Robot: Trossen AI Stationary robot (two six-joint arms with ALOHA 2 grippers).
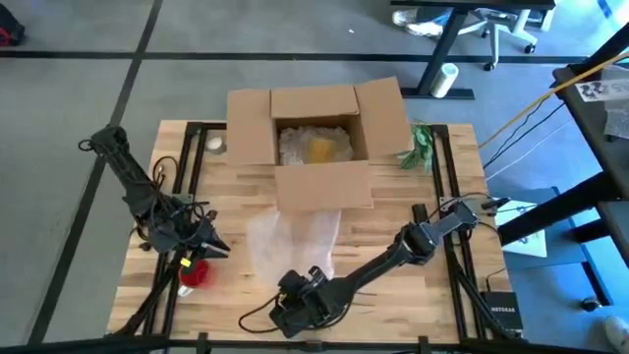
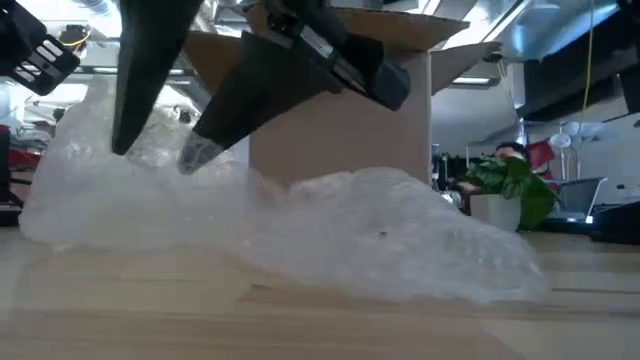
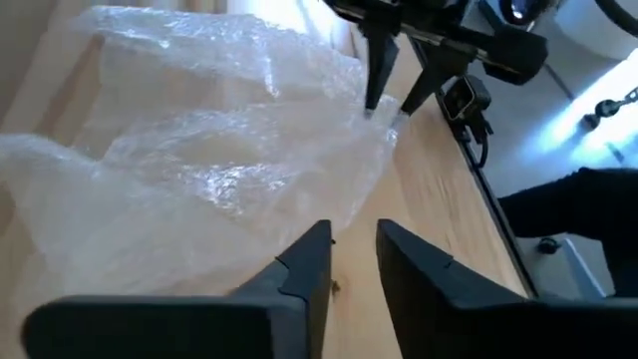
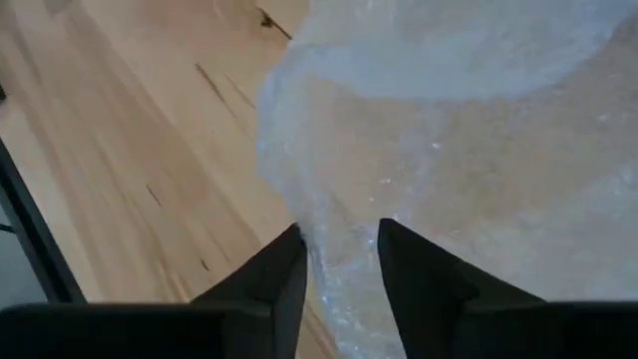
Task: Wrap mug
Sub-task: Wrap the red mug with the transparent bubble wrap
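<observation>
At 6 o'clock on the counter (image 1: 393, 206), the right arm (image 1: 383, 261) is reaching in low, and its jaws are standing spread astride the near edge of the bubble wrap sheet (image 1: 295, 241), with the film running between them but not yet nipped.

The wrap is lying crumpled from the middle of the counter toward 6 o'clock. It is looking very light, limp and slippery, so it is likely to billow or slide rather than fold cleanly. A corner or a doubled edge is probably offering the surest hold.

At about 8 o'clock a small red thing, presumably the mug (image 1: 194, 273), is sitting off the wrap, just beside its left edge. It is likely rigid, heavier than the film and breakable, so it is probably best taken by the rim or across the body, though its handle is not showing.

The left arm (image 1: 147, 202) is hovering next to it, with its jaws slightly parted and holding nothing.

The counter is pale wood planking, smooth and likely giving little grip to the film.

At 12 o'clock an open cardboard box (image 1: 314, 101) is holding more wrap and something yellow. A small green plant (image 1: 421, 146) is standing at about 2 o'clock.

Beyond the counter, grey floor (image 1: 79, 98) is stretching away to an office chair (image 1: 501, 25).
</observation>
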